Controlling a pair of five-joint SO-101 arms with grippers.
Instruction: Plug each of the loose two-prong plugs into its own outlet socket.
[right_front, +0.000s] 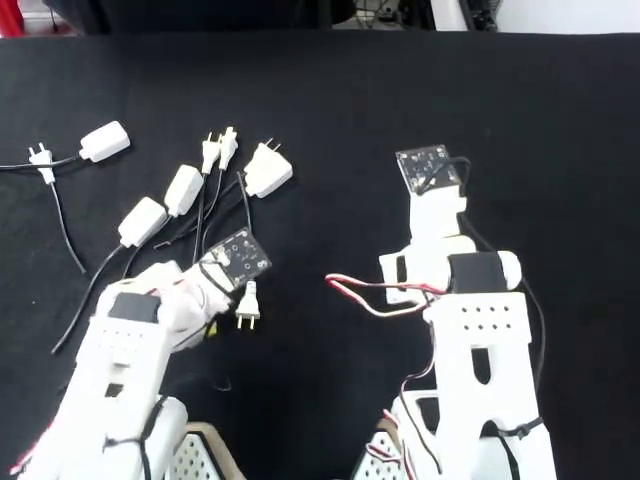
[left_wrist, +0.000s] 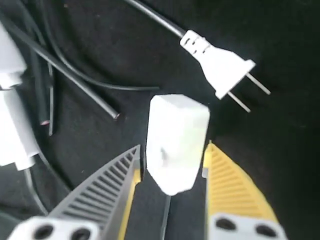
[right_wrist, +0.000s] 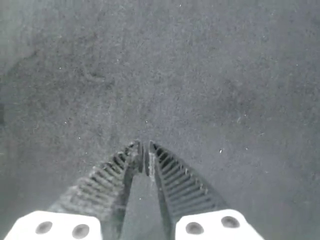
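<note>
High camera: fixed, looking steeply down over my arms (right_front: 480, 340) and the black table (right_front: 560, 120). Wrist cameras: close, aimed past my fingertips (right_wrist: 131, 150) at that same tabletop.

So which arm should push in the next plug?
Right. The left tool is opening around a socket, and a loose plug lies just past it. The right tool is shut over bare cloth, free to take a plug.

Black cloth (right_front: 560, 120) covers table; pale wall strip (right_front: 560, 15) beyond far edge.
</note>
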